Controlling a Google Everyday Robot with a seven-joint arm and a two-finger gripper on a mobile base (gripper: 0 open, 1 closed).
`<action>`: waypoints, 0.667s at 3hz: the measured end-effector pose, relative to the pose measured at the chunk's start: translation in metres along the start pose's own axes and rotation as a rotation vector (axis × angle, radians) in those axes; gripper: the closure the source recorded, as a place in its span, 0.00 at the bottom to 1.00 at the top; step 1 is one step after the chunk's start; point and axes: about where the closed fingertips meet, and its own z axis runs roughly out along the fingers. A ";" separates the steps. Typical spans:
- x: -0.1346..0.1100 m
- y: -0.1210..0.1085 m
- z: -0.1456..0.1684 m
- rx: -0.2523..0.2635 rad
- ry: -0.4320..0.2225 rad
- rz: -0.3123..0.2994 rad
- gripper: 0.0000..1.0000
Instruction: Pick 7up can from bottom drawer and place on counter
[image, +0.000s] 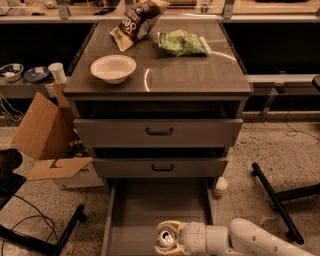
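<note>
- gripper (168, 233) raised above the front of the bottom drawer (150, 205), fingers clamped around the 7up can (164, 239)
- can upright, silver top facing up, over the drawer's front end; clear of the floor
- arm (250, 240) comes in from lower right
- bottom drawer pulled out; the two drawers above are ajar
- counter (195, 75) holds white bowl (113, 67), brown chip bag (137, 22), green bag (182, 42)
- small white bottle (220, 186) on floor just right of the drawer
- cardboard box (45, 135) left of cabinet
</note>
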 end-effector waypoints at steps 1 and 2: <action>-0.087 0.019 -0.027 -0.053 -0.033 0.064 1.00; -0.171 -0.002 -0.053 -0.041 -0.012 0.071 1.00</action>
